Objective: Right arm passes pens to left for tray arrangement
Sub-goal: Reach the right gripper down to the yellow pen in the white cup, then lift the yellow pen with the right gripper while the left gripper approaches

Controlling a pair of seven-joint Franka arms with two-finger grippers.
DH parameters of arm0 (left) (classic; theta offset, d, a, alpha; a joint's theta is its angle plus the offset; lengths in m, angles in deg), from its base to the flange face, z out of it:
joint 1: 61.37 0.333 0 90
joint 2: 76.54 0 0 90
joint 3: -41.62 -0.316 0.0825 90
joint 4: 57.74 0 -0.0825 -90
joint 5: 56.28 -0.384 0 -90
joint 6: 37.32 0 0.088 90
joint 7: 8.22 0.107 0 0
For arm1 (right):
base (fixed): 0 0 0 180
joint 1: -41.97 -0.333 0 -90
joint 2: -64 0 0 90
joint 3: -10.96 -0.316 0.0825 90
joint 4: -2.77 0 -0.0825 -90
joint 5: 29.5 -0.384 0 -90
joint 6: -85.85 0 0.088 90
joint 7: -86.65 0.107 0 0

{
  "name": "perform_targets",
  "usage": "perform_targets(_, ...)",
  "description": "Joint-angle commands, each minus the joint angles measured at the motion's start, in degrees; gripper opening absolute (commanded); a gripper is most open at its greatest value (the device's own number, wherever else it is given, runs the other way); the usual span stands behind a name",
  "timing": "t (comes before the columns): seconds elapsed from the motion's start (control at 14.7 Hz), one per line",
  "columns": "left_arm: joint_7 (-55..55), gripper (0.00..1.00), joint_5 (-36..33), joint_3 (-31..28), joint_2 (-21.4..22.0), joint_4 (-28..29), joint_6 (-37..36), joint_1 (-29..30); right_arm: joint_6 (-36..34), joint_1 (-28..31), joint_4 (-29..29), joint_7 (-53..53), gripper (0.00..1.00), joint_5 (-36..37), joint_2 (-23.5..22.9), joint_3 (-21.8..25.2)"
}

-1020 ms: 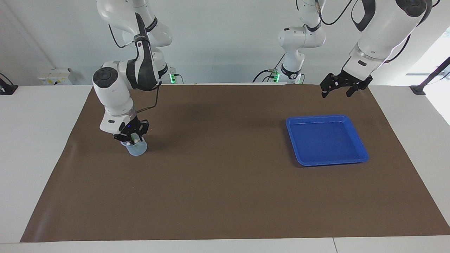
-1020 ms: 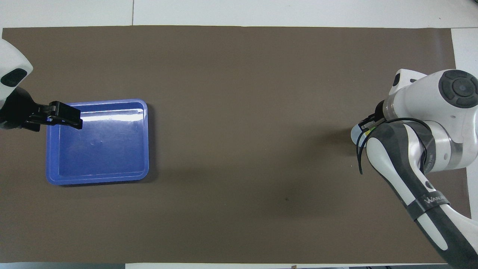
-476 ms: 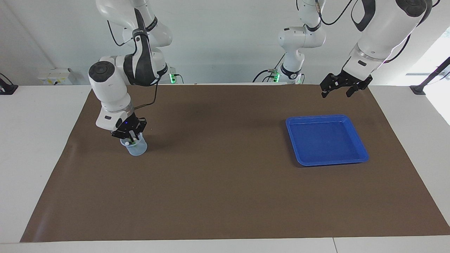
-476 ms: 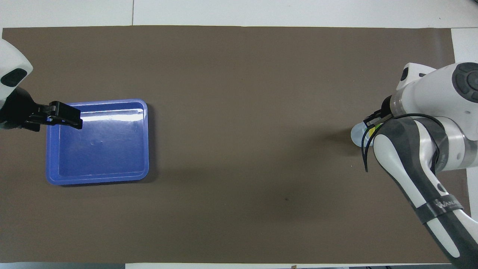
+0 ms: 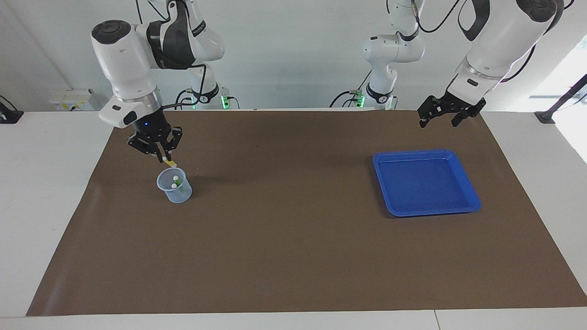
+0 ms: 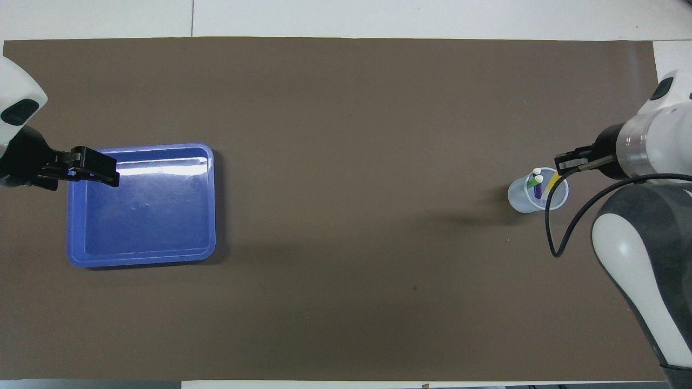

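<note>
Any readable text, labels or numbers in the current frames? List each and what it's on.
None readable.
Right arm's upper sleeve: lettering on the black band, too small to read.
Pens, cup, tray, both grippers: no markings visible.

White table (image 5: 46, 183), brown mat (image 5: 293, 256); on it tray (image 5: 467, 201), seemingly translucent cup (image 5: 176, 195).

A bright blue tray (image 5: 426, 208) sits on a plain brown mat (image 5: 293, 256) over the white counter (image 5: 41, 192), a translucent bluish cup (image 5: 176, 192) holds 1 green pen (image 6: 538, 183) and 1 purple pen (image 6: 538, 192) with whitish caps, and the black right gripper (image 5: 160, 157) carries a yellow pen (image 5: 169, 162).
</note>
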Motion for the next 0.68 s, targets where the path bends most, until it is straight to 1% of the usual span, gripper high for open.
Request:
perform_targets(0.0, 0.22, 1.00, -0.24, -0.31, 1.09, 1.11, -0.59, 0.00, -1.34, -0.11, -3.39, 13.49, 0.00, -5.08, -1.82, -1.91)
perform_targets(0.14, -0.12, 1.00, -0.24, -0.31, 1.71, 2.17, -0.41, 0.00, -0.82, -0.20, -4.19, 25.79, 0.00, -10.26, -2.09, -4.19)
perform_targets(0.27, -0.21, 1.00, -0.24, -0.31, 2.06, 2.87, -0.33, 0.17, 1.28, -0.20, -4.37, 38.18, 0.00, -14.67, -2.44, -6.92)
perform_targets(0.41, -0.04, 1.00, -0.15, -0.31, 2.15, 2.96, -0.24, 1.31, 3.83, -0.20, -4.98, 47.25, 0.00, -18.71, -2.61, -9.91)
perform_targets(0.54, -0.39, 1.00, 0.11, -0.31, 2.15, 3.13, -0.15, 1.67, 6.56, -0.46, -6.47, 56.91, 0.00, -21.35, -4.10, -12.72)
perform_targets(0.61, -2.65, 1.00, 0.46, -0.31, 2.15, 3.22, -0.06, 1.76, 8.31, -0.46, -7.78, 62.53, 0.00, -21.63, -5.33, -14.99)
